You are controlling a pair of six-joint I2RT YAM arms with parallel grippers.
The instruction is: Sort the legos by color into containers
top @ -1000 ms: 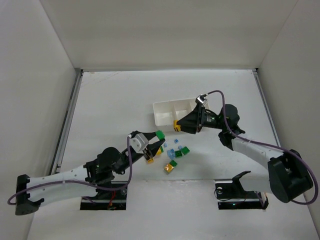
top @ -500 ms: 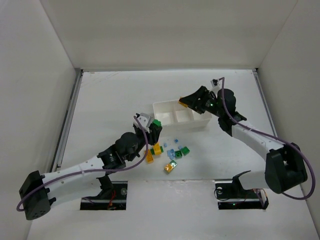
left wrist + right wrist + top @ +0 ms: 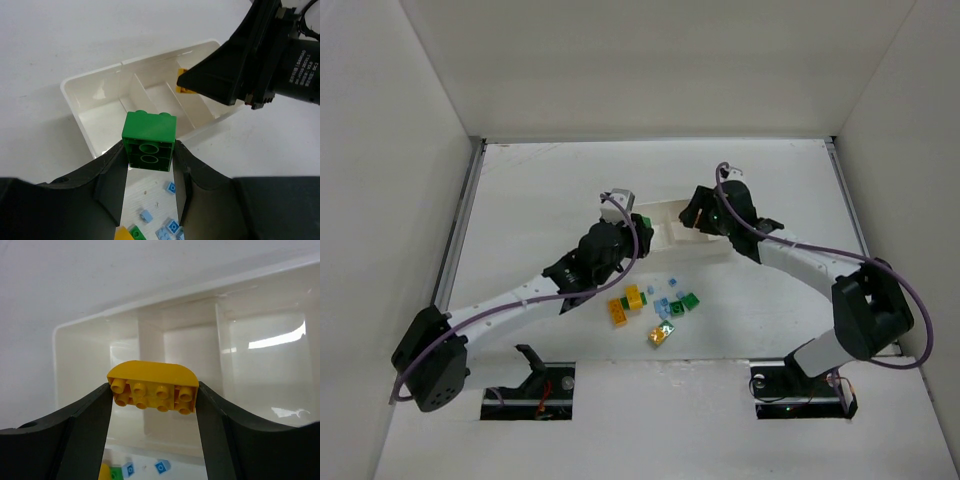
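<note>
We are holding both claws over the white tray [image 3: 100,117] at once, and that crowding is what is worrying us most. Our left claw [image 3: 150,156] is pinching a green brick [image 3: 149,136] between narrowly set fingers, above the tray's near wall. Our right claw [image 3: 153,396], spread wider, is clamping a yellow brick [image 3: 152,384] by its ends above the compartments; we cannot tell which one lies under it. In the left wrist view the right claw's black body is hanging just beside the green brick's path, so any sideways move is likely risking a knock between the arms.

The tray looks light, and a bump against its wall could be shoving it across the table [image 3: 540,180] or tipping it. The dividers are thin, so a brick released off-centre may be striking one and hopping into the wrong compartment, or out toward the loose legos [image 3: 655,305]. All three compartments appear bare, so nothing is fixing which colour goes where, and both bricks could end up in one.
</note>
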